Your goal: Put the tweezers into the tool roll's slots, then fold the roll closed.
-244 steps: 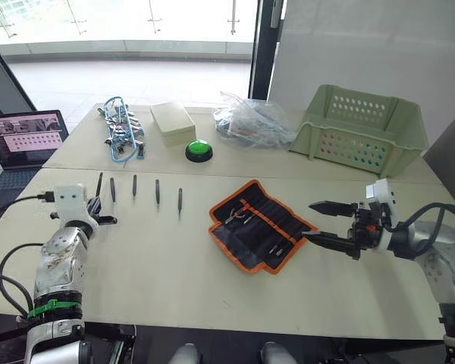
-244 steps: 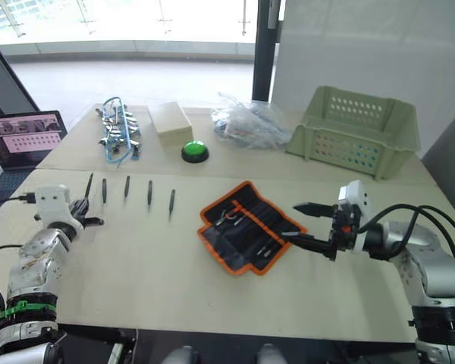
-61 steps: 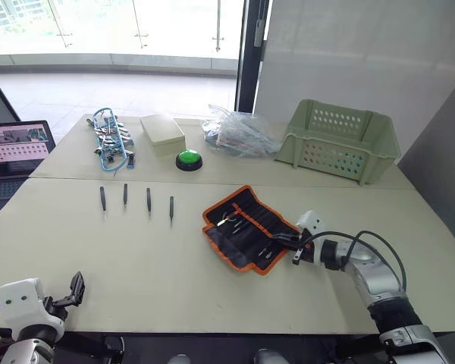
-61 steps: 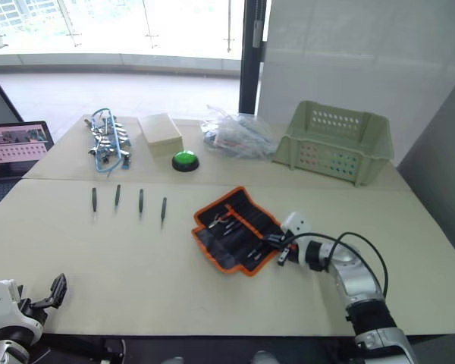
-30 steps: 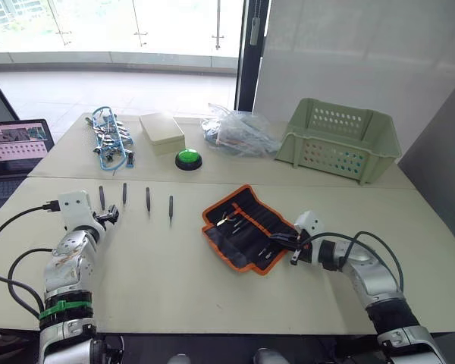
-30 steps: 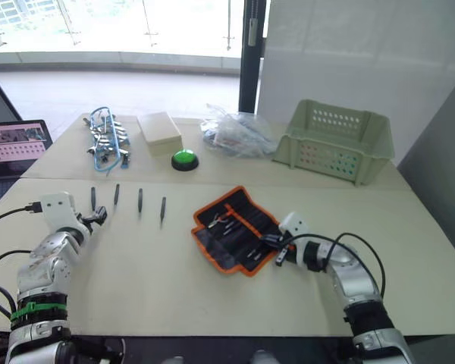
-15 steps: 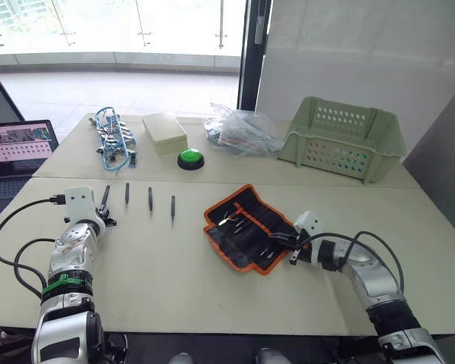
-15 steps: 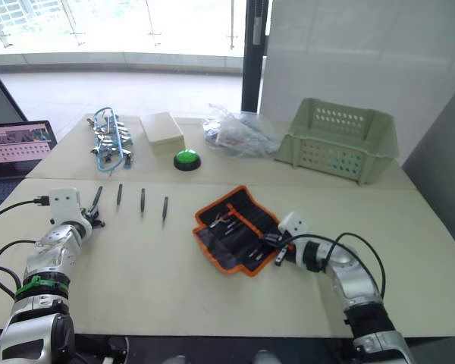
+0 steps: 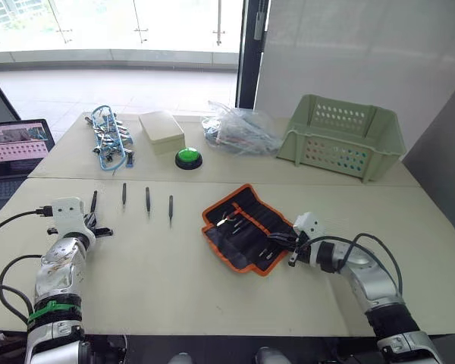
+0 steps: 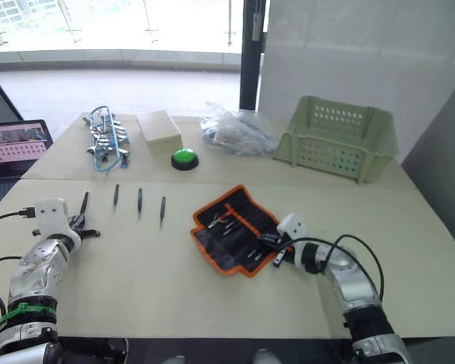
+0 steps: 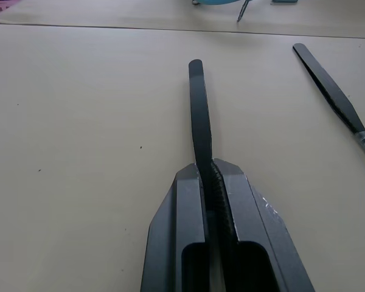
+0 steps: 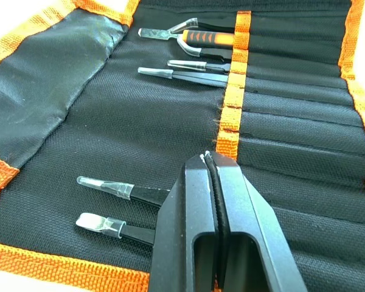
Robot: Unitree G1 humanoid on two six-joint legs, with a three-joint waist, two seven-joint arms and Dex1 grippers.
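Note:
The tool roll (image 9: 243,227) lies open on the table, black with orange edging, and several tools (image 12: 188,73) sit in its slots. My left gripper (image 9: 92,221) is shut on the leftmost tweezers (image 11: 198,106), which lie flat on the table pointing away from the fingers. Three more dark tweezers (image 9: 146,199) lie in a row to the right of them. My right gripper (image 9: 287,245) is shut, with its tips (image 12: 208,159) resting over the roll's right part and nothing between them.
At the back of the table stand a green basket (image 9: 341,138), a crumpled plastic bag (image 9: 239,130), a green button (image 9: 186,158), a beige box (image 9: 161,130) and a blue-corded tool cluster (image 9: 110,138). A laptop (image 9: 15,142) sits at the far left.
My left gripper is now shut on the leftmost tweezers. The right arm has come down over the roll's right part.

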